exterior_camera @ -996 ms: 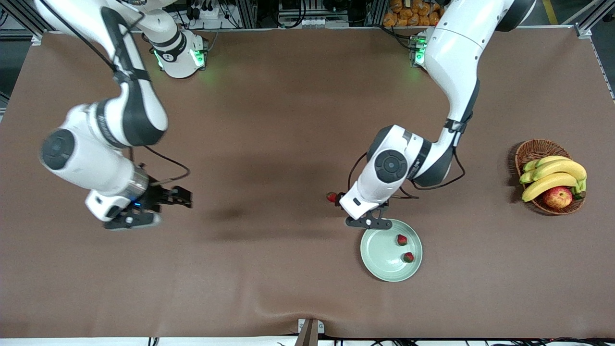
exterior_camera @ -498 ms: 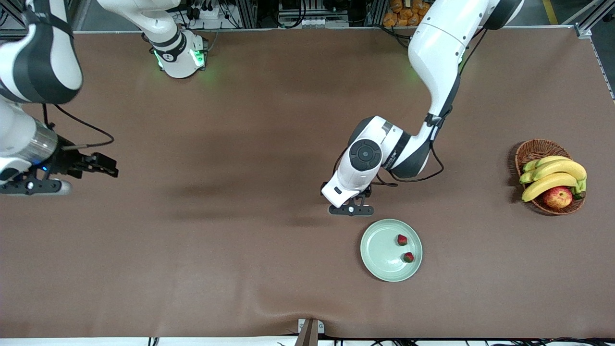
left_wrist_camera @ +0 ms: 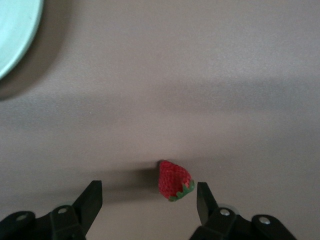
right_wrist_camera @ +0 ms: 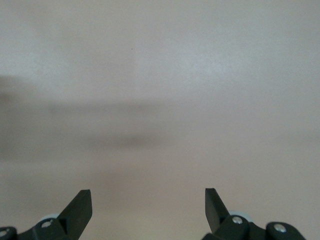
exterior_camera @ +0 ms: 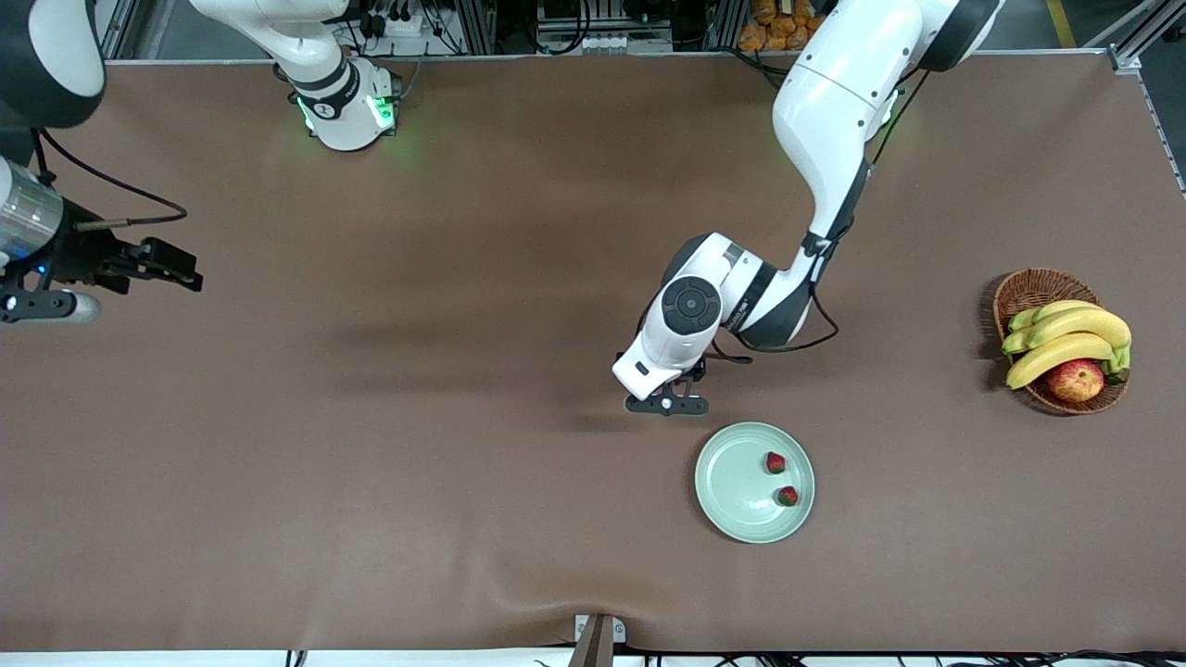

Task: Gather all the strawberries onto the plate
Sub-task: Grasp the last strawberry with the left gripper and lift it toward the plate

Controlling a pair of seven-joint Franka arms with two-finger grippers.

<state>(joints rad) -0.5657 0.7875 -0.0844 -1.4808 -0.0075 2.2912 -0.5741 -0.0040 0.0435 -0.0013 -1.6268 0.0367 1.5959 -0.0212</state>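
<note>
The pale green plate (exterior_camera: 732,486) holds two strawberries (exterior_camera: 775,462) (exterior_camera: 787,497). Its rim also shows in the left wrist view (left_wrist_camera: 15,35). The third strawberry (left_wrist_camera: 174,181) lies on the brown table, a little farther from the front camera than the plate. In the front view the left hand hides it. My left gripper (exterior_camera: 665,405) (left_wrist_camera: 148,200) is low over this berry, open, with the berry between its fingers, closer to one finger (left_wrist_camera: 204,197). My right gripper (exterior_camera: 42,306) (right_wrist_camera: 147,202) is open and empty over bare table at the right arm's end.
A brown wicker basket (exterior_camera: 1028,287) with bananas (exterior_camera: 1066,338) and an apple (exterior_camera: 1075,380) stands at the left arm's end of the table. The brown cloth has a ripple near the front edge (exterior_camera: 519,593).
My left gripper has moved from the plate's rim to over the third strawberry, which its hand now hides in the front view. My right arm has drawn back toward its end of the table.
</note>
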